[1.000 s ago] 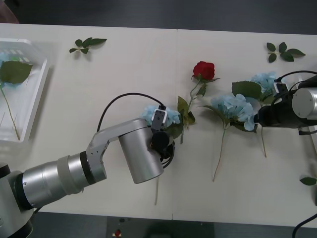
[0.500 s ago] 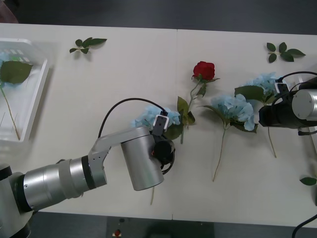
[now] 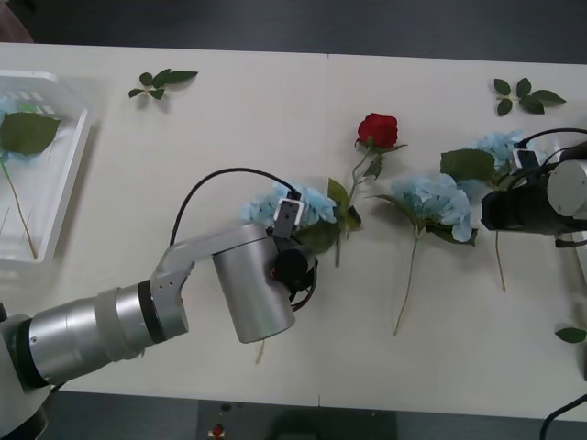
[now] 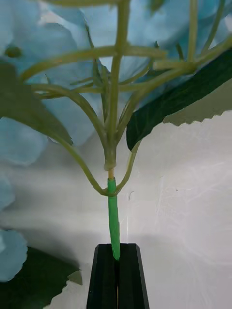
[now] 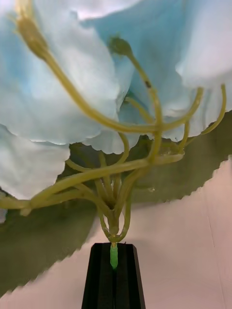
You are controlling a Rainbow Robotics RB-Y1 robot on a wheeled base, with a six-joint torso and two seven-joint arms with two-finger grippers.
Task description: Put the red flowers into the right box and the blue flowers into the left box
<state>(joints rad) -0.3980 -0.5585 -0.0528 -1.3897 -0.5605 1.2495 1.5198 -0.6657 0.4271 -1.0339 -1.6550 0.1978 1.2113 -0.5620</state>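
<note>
left claw (image 5: 114,263) is clamped on the stem of a blue flower (image 3: 298,203) at mid worktop (image 3: 229,147), its head beside the red rose (image 3: 377,128). right claw (image 4: 115,260) is clamped on another blue flower's (image 3: 495,147) stem at the right edge. a third blue flower (image 3: 437,200) lies between them. the left box (image 3: 55,183) sits far left, a stem inside

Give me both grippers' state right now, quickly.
Left gripper: closed on a blue flower's stem.
Right gripper: closed on another blue flower's stem.
</note>
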